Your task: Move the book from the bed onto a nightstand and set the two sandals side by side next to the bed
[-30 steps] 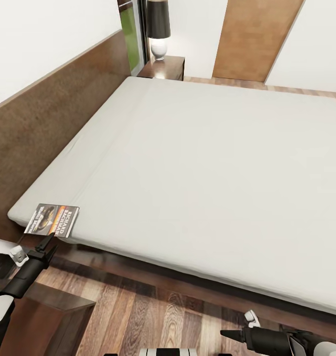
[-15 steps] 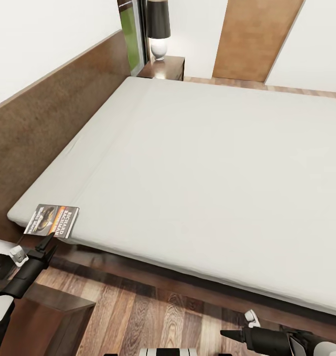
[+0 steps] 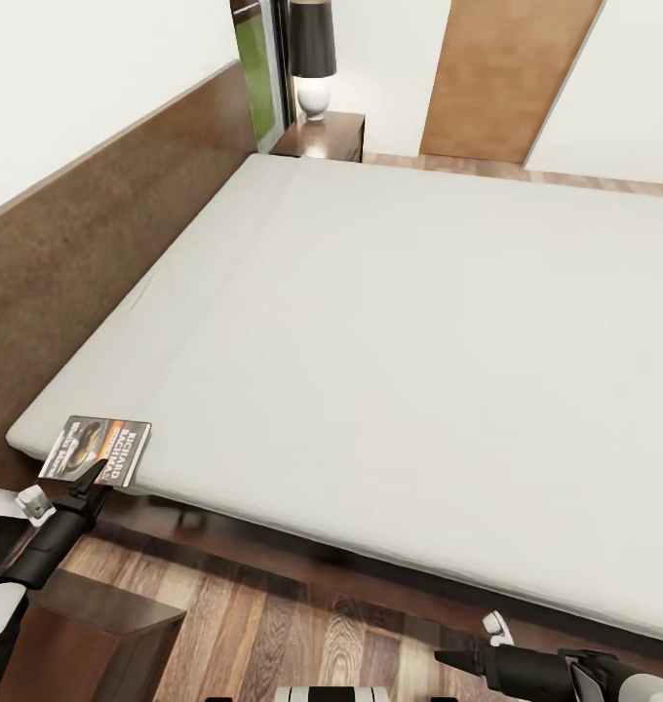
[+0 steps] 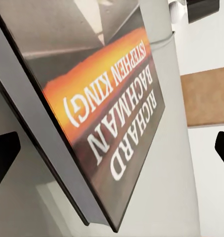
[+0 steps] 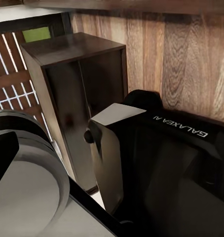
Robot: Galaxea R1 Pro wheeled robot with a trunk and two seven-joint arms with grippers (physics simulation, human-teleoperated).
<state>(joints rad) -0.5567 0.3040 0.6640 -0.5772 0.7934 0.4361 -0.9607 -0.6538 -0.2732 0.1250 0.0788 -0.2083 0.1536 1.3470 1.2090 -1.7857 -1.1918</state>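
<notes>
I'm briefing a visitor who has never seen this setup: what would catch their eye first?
The wide white bed dominates the head view, bare except for a small book with an orange band on its near left corner. The left hand reaches right up to that book, fingers spread either side of it in the left wrist view. Far behind, a black-shaded lamp stands on a nightstand.

Book (image 3: 96,450): paper, glossy printed cover with sheen across the orange band. Mattress (image 3: 400,341): cloth, matt off-white, smooth. Headboard (image 3: 97,263): wood, mid-brown, matt, faintly mottled. Bed frame (image 3: 273,546): dark wood, smooth. Floor (image 3: 302,634): wood planks, strong grain, low satin sheen. Near nightstand (image 3: 88,624): dark wood, polished top; far nightstand (image 3: 324,135): same, reflective. Lamp (image 3: 314,58): glossy white ceramic-looking base, matt black shade. Left gripper (image 3: 90,483): matt black plastic.
</notes>
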